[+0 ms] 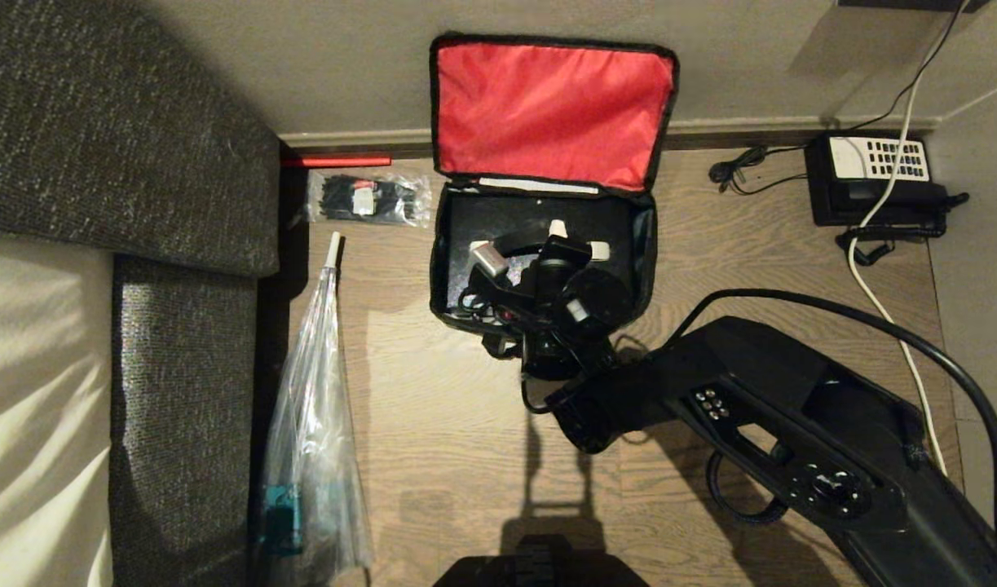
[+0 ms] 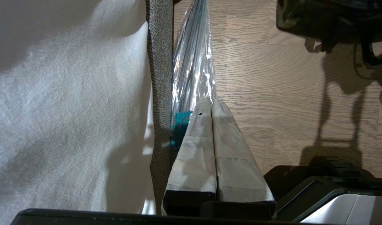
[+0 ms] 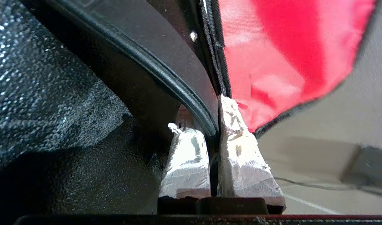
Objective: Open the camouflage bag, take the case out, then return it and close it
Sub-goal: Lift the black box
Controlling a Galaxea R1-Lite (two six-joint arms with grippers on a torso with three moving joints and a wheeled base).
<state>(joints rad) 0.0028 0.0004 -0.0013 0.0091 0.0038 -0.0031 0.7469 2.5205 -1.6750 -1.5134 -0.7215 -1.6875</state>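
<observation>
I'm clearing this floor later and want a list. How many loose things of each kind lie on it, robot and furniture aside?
Bag: 1
Case, inside the bag: 1
Telephone: 1
Packet of ties: 1
Clear umbrella: 1
Red stick: 1
Total: 6

A thin curved black strap-like edge (image 3: pixel 178 90) is pinched between the two pale, tape-wrapped fingers (image 3: pixel 186 162) of the right gripper (image 3: pixel 213 125). The red fabric lid lining (image 3: pixel 287 53) of the bag is seen just beside them, and a black pebbled rigid surface (image 3: pixel 69 140) is seen on the other side.
</observation>
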